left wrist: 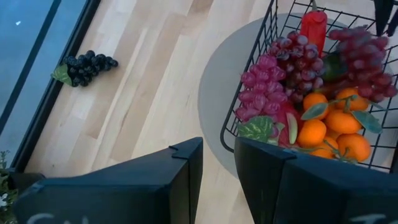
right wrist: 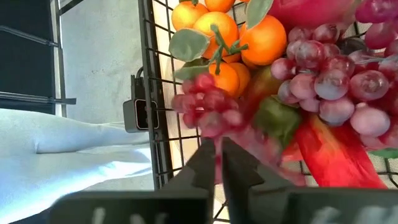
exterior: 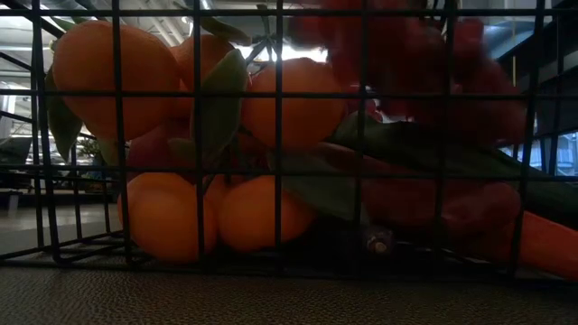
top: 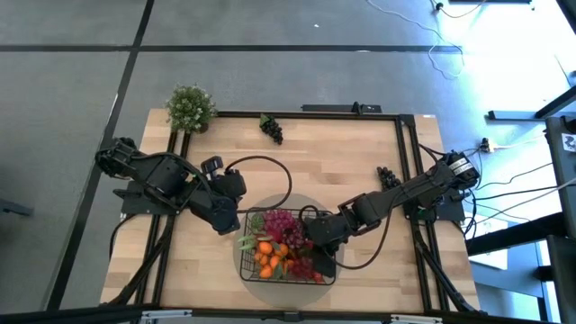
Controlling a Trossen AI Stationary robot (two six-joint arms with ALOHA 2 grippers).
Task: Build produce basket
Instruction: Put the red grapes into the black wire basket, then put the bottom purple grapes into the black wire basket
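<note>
From above, you see the basket (top: 286, 245) at the lower centre of the frame, on a grey round mat (top: 256, 270) on the table (top: 333, 162). The left gripper (top: 236, 214) sits just off its upper left corner. The right gripper (top: 317, 236) reaches over its right half, above the produce (top: 274, 252). One black grape bunch (top: 272, 128) lies near the table's top edge, another (top: 389, 175) near the right rail, and a potted plant (top: 190, 108) stands at the upper left corner.

At table height, the basket's mesh (exterior: 199, 135) fills the frame, with oranges (exterior: 271, 212) behind it on the left.

In the left wrist view, your left gripper (left wrist: 217, 163) holds nothing, its fingers a little apart beside the basket wall (left wrist: 249, 93).

In the right wrist view, your right gripper (right wrist: 219, 163) appears clenched on a red grape bunch (right wrist: 208, 106), though blur hides the contact.
</note>
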